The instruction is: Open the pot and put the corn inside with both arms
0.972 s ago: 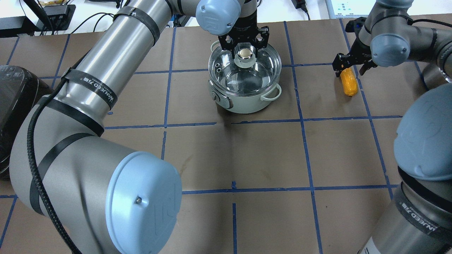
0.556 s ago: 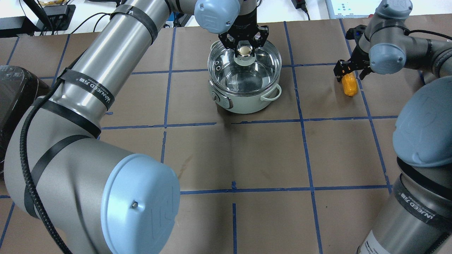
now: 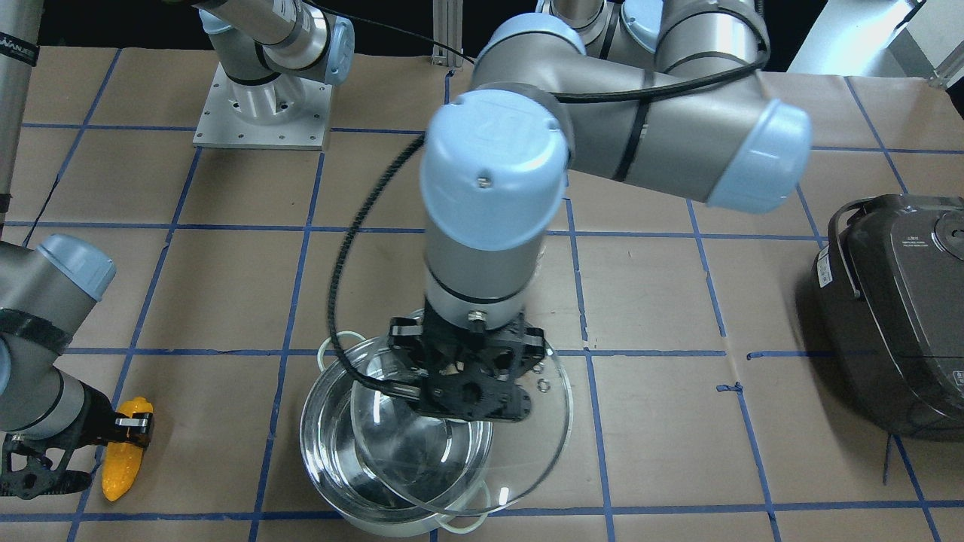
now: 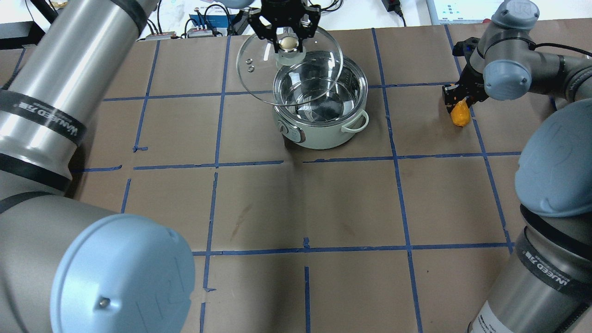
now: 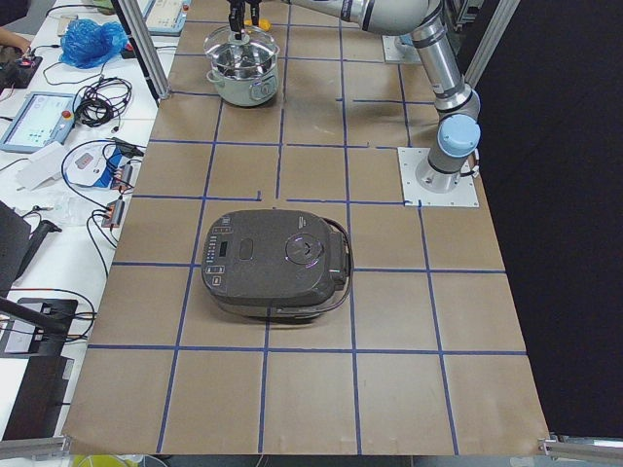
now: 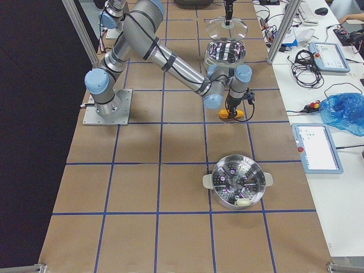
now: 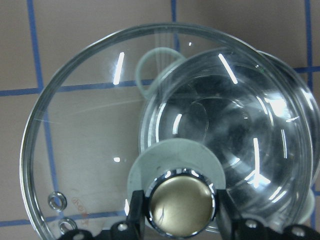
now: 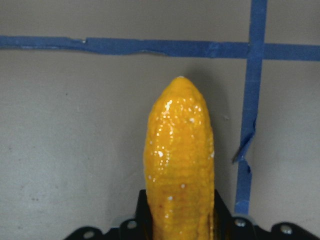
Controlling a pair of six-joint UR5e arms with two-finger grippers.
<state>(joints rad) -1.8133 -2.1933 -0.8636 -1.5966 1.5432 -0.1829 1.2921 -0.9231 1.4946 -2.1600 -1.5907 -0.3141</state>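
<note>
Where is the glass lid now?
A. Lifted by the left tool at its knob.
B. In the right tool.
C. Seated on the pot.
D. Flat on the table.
A: the left tool clamps the knob, holding the lid clear above the open pot and offset from it.

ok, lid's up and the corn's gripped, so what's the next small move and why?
Probably raise the right gripper and start carrying the corn toward the pot. That gripper is shut on the cob's end, low by the table. The pot's mouth is mostly uncovered and it looks empty. The left gripper holds the glass lid by its knob, raised and offset to one side.
</note>
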